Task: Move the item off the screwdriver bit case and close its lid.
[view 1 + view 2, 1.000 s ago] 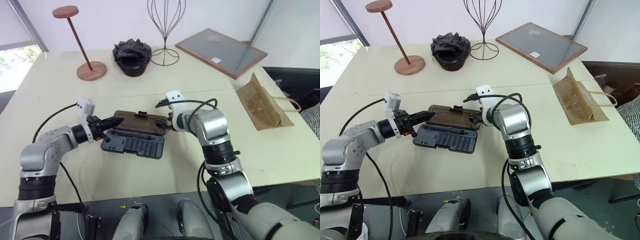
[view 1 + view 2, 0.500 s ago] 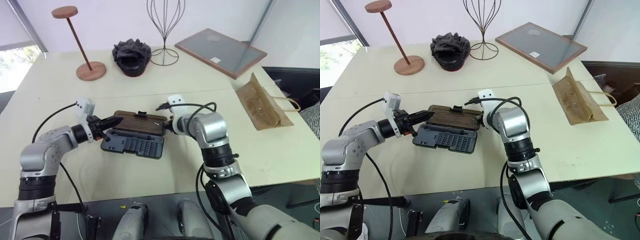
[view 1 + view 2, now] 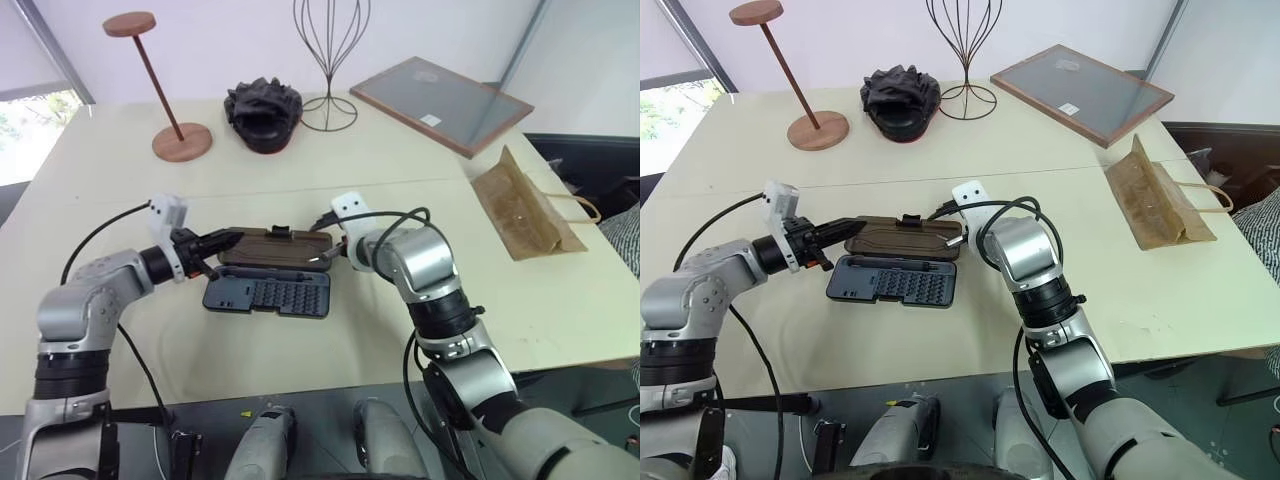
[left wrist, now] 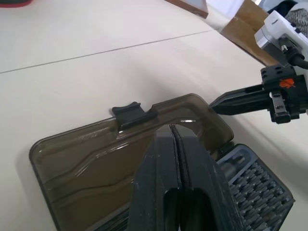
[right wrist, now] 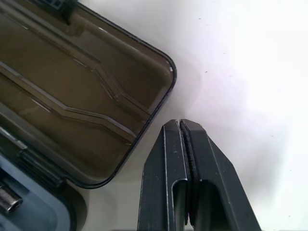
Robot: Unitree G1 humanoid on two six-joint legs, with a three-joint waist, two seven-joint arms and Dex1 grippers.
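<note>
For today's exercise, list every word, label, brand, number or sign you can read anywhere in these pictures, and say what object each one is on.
No text can be read in any view.
A small white sticker sits on the wood-framed grey panel; whatever is printed on it is too small to read.
An orange mark shows on the right gripper; it cannot be made out as a letter or sign.
The screwdriver bit case, its lid and the paper bag show no lettering.

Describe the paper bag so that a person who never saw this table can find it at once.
Look at the cream table, at its right side as the robot sees it. The paper bag lies flat there, near the wood-framed grey panel. It is plain brown kraft paper with thin looped handles.
</note>
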